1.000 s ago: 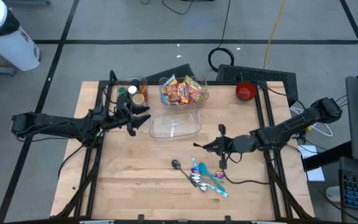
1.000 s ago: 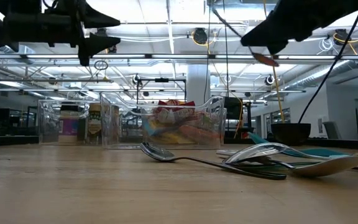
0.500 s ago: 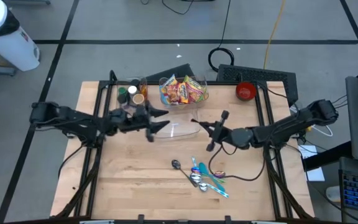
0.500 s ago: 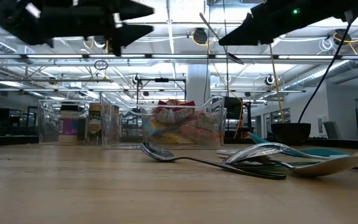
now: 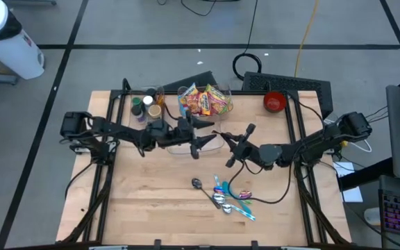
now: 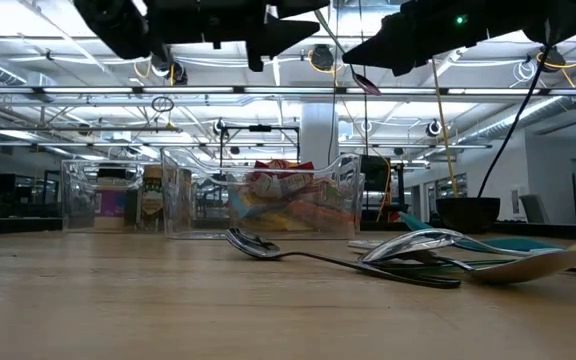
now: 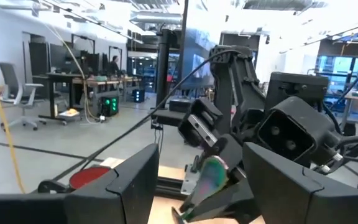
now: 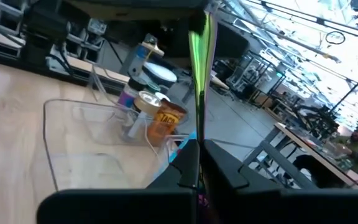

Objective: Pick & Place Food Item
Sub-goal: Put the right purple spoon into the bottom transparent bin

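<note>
My right gripper [image 5: 223, 137] hangs over the table's middle, shut on an iridescent spoon [image 7: 211, 174], whose thin handle [image 8: 198, 74] rises between its fingers. My left gripper [image 5: 203, 135] is open above an empty clear container [image 5: 186, 144] and faces the right gripper. In the left wrist view the spoon shows between its wide-spread fingers; I see no touch. Colourful snack packets [image 5: 204, 101] fill a second clear container at the far side, resting on its floor. My right gripper pinches the spoon's handle [image 8: 197, 134] between its two fingers, a little above the bowl [image 6: 360, 82]. The fingers come about level from the table's right. The spoon is lifted clear of the table and tilted, bowl low and handle up.
Spice jars [image 5: 148, 104] stand in a clear box at the far left. A red bowl [image 5: 274, 102] sits at the far right. Several spoons [image 5: 228, 198] lie near the table's front middle. Black frame rails run along both sides.
My left gripper has travelled from beside the jars toward the table's right, over the empty container, up to the right gripper, staying open. My right gripper has shifted a little toward the far left and rolled, tipping the held spoon.
</note>
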